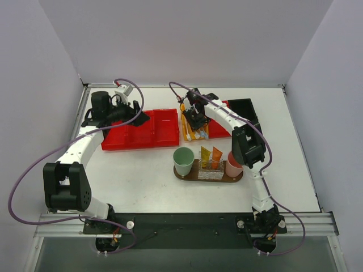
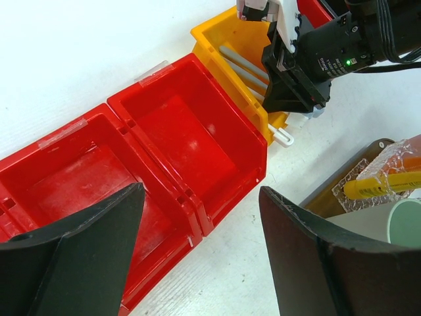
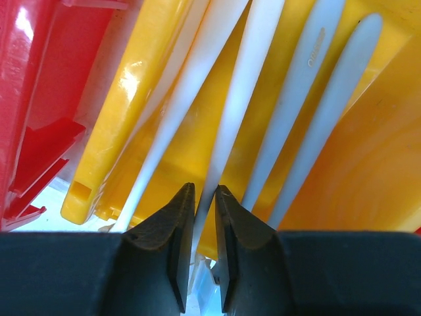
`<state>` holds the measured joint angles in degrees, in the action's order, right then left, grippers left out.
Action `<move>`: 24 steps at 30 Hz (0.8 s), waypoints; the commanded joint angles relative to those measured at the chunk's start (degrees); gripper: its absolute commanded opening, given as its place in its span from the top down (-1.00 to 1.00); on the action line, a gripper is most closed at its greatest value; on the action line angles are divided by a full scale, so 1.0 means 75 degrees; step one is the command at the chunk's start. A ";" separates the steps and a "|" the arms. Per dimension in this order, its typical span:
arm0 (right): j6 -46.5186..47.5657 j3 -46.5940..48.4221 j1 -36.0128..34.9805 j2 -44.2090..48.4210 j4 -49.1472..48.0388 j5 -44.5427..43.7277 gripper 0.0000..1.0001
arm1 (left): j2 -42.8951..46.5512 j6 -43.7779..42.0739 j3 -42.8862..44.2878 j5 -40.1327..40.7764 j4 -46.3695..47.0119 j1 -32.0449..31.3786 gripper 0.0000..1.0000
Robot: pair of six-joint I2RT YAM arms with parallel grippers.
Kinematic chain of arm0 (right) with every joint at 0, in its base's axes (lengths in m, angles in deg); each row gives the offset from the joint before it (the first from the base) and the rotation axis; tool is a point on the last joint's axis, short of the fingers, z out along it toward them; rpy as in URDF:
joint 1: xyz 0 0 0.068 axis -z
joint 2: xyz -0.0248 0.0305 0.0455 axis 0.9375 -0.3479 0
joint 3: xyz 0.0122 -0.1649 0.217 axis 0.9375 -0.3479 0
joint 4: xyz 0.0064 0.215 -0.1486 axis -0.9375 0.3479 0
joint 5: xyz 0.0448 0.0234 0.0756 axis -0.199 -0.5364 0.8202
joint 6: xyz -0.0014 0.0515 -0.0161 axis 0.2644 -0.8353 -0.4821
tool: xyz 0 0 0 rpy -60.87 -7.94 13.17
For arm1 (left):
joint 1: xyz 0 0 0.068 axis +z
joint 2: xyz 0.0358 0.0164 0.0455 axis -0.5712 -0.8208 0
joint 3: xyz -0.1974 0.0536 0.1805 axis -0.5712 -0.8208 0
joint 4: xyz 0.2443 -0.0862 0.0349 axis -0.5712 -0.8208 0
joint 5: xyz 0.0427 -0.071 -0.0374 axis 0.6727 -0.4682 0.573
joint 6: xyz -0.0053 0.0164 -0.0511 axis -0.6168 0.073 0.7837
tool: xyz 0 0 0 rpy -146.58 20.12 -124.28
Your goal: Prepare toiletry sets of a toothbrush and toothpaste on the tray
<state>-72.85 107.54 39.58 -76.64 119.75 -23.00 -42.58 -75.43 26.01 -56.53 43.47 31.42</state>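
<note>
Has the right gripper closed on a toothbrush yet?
Almost shut: right gripper has a toothbrush handle between its jaws; firm grip cannot tell.

The left gripper (image 2: 200, 192) hangs wide-jawed over the red bins (image 1: 136, 131) with nothing between its fingers, and the bare white table (image 1: 142, 170) between those bins and the tray (image 1: 180, 176) gives open passage. The tray is crowded: a green cup (image 1: 183, 161), a clear holder (image 1: 210, 173) of tubes (image 1: 211, 156) and a pink cup (image 1: 233, 164) stand close in a row, the right arm's elbow hanging over the pink cup. In the yellow bin (image 3: 131, 99) the toothbrushes (image 3: 316, 85) lie packed side by side, so the right gripper (image 3: 202, 194), pinched on one toothbrush (image 3: 243, 99), has neighbours just beside each finger.
</note>
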 commanded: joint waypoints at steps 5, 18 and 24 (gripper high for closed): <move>-0.0129 0.0339 -0.0046 0.0257 0.0433 -0.0012 0.88 | 0.0260 0.0054 -0.0030 -0.0296 0.0452 0.0140 -0.62; -0.0375 0.0538 -0.0116 0.0936 0.0878 -0.0210 0.99 | 0.0354 0.0089 -0.0042 -0.0518 0.0451 0.0140 -0.62; -0.0551 0.0538 -0.0116 0.1100 0.1066 -0.0457 1.00 | 0.0319 0.0148 -0.0077 -0.0601 0.0569 0.0140 -0.62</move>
<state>-75.47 109.42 39.16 -72.69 124.08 -24.26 -42.16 -74.75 25.24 -59.18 44.32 32.05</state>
